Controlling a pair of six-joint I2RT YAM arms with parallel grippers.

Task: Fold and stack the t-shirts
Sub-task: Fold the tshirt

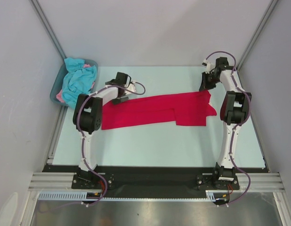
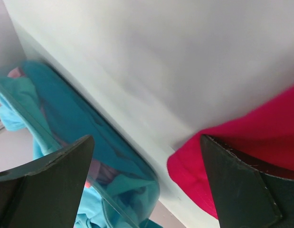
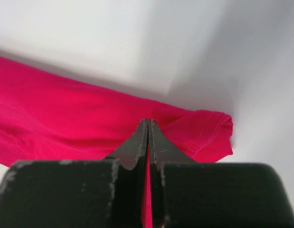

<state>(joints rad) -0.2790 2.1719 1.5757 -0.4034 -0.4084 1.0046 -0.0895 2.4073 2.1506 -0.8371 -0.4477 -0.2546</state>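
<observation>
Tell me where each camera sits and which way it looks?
Top: above and behind the robot; looks down on the pale table, left arm, right arm and crimson red cloth t-shirt.
Left wrist: on the left arm; shows the open left gripper and the grey-blue plastic tub of turquoise-blue t-shirts.
Right wrist: on the right arm; shows the right gripper shut on the red t-shirt.
All three share the red t-shirt.

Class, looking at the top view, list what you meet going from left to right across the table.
tub → left gripper → red shirt → right gripper
</observation>
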